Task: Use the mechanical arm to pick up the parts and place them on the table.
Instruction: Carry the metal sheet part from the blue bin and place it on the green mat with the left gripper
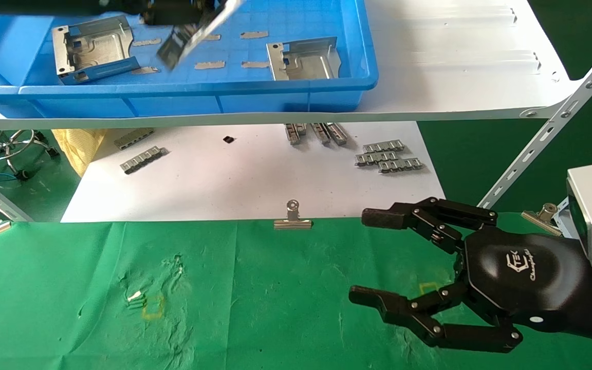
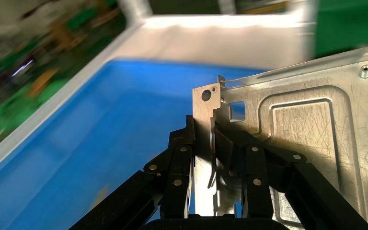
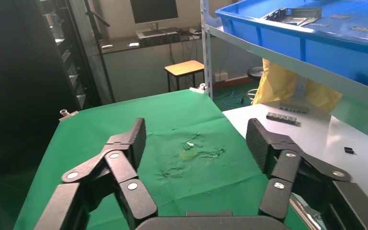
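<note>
My left gripper (image 1: pixel 180 18) is over the blue bin (image 1: pixel 275 100) at the back left. It is shut on a shiny silver bracket (image 1: pixel 201 32) and holds it tilted above the bin floor. In the left wrist view the fingers (image 2: pixel 182 158) pinch the bracket's bent-up side wall (image 2: pixel 205 115); its ribbed plate (image 2: pixel 306 124) extends to one side. Two more brackets lie in the bin, one at the left (image 1: pixel 93 49) and one at the right (image 1: pixel 303 60). My right gripper (image 1: pixel 367 256) is open and empty low over the green cloth table (image 1: pixel 255 298), also seen in the right wrist view (image 3: pixel 194 139).
The bin stands on a white shelf (image 1: pixel 460 67) held by a slanted strut (image 1: pixel 548 133). Below it a white board (image 1: pixel 234 180) carries small ridged strips (image 1: pixel 388 156). Binder clips (image 1: pixel 292 221) hold the cloth's far edge. A yellow square outline (image 1: pixel 153 307) marks the wrinkled cloth.
</note>
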You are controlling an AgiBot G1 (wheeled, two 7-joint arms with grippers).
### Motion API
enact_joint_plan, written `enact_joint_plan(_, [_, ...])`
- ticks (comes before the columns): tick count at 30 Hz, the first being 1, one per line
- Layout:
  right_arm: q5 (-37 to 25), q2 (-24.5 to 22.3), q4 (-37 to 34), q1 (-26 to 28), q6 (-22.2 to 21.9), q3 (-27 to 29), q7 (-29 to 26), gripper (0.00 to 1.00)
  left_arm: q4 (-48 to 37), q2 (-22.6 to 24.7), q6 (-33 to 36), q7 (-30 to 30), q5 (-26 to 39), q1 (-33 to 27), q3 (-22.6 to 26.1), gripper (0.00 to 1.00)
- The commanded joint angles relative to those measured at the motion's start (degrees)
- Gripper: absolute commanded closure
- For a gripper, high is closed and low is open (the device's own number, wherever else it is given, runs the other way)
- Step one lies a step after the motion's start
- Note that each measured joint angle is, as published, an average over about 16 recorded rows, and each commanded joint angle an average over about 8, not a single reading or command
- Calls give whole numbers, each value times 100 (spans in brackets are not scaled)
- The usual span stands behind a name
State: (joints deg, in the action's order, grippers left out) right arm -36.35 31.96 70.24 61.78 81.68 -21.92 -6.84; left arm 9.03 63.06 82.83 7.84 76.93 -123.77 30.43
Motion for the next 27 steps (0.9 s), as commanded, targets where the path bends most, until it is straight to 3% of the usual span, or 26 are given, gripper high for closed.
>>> enact_joint_plan(1, [0, 0, 0, 0, 0, 0, 0, 0, 72, -96, 553, 257, -71, 6, -35, 100])
enact_joint_plan(9, [0, 0, 0, 0, 0, 0, 0, 0, 848, -476, 925, 522, -534, 295, 189, 100])
enact_joint_plan(20, [0, 0, 0, 0, 0, 0, 0, 0, 3633, -1786, 903, -383, -2225, 956, 1291, 100])
enact_joint_plan(27, [0, 0, 0, 0, 0, 0, 0, 0, 4515, -2528, 795, -720, -2611, 1106, 1912, 100])
